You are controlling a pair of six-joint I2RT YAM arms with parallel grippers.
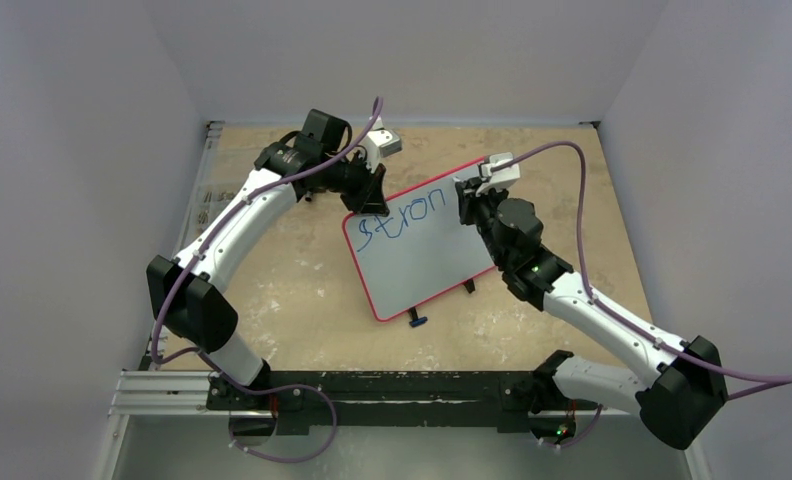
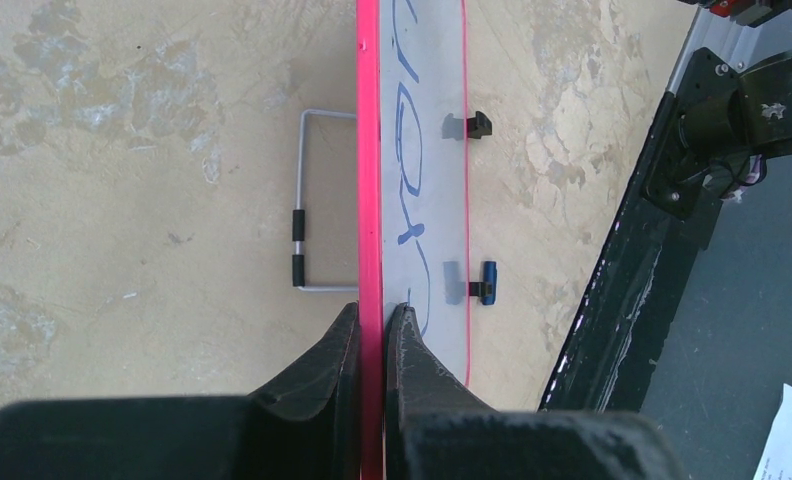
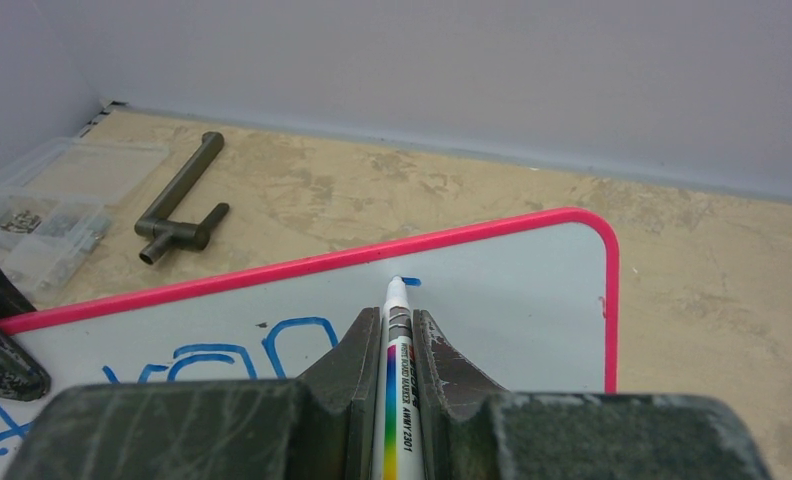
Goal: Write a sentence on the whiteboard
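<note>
Whiteboard (image 1: 427, 265) sits propped on table (image 1: 272, 290), approx. centre, blue "Stron" lettering (image 1: 404, 218) near its top edge. L gripper (image 2: 374, 312) clenched on the pink rim; R gripper (image 3: 399, 318) pinches whiteboard marker (image 3: 398, 375), tip at board. Prob. light, stiff, glossy-slick, tippy: grip at rim, press lightly.

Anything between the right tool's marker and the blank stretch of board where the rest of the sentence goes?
Nothing visible. The marker in the right tool has its tip at the whiteboard, and the surface beyond it is bare to the frame. The left tool clamps the other end.
</note>
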